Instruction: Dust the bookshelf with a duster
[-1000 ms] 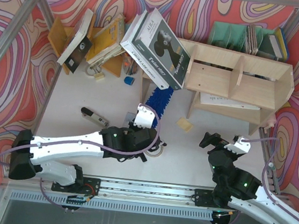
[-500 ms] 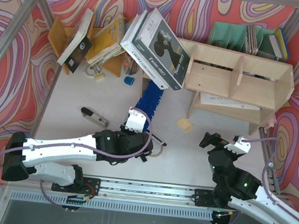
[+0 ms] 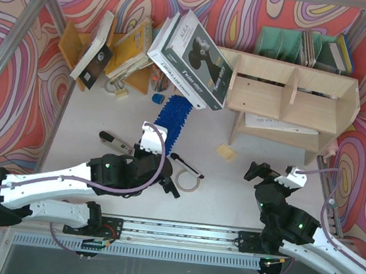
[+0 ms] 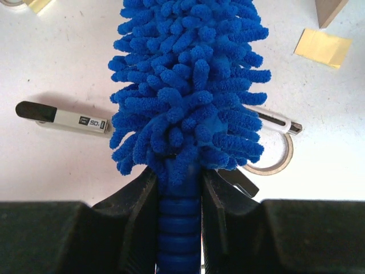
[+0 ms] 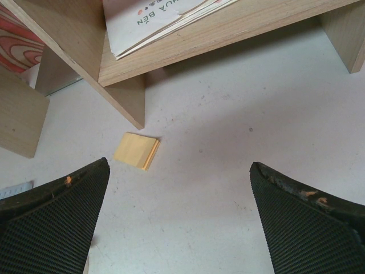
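Note:
The blue duster (image 3: 170, 118) has its fluffy head pointing away from me, its tip just under the leaning black-and-white book. My left gripper (image 3: 154, 139) is shut on its ribbed blue handle (image 4: 179, 240) just below the head (image 4: 188, 85), fingers pressed to both sides (image 4: 178, 182). The pale plywood bookshelf (image 3: 287, 96) stands at the back right; its foot and lower board show in the right wrist view (image 5: 228, 28). My right gripper (image 3: 256, 170) is open and empty in front of the shelf, over bare table (image 5: 179, 171).
A yellow sticky pad (image 3: 225, 152) lies by the shelf's foot. A tape roll (image 3: 187, 179), a box cutter and a grey-and-black stapler (image 3: 116, 144) lie near the left gripper. An orange rack of books (image 3: 113, 50) and a green file holder (image 3: 293, 44) stand at the back.
My left arm has moved left with the duster, carrying its head leftward, away from the shelf's left end. The right arm has not moved.

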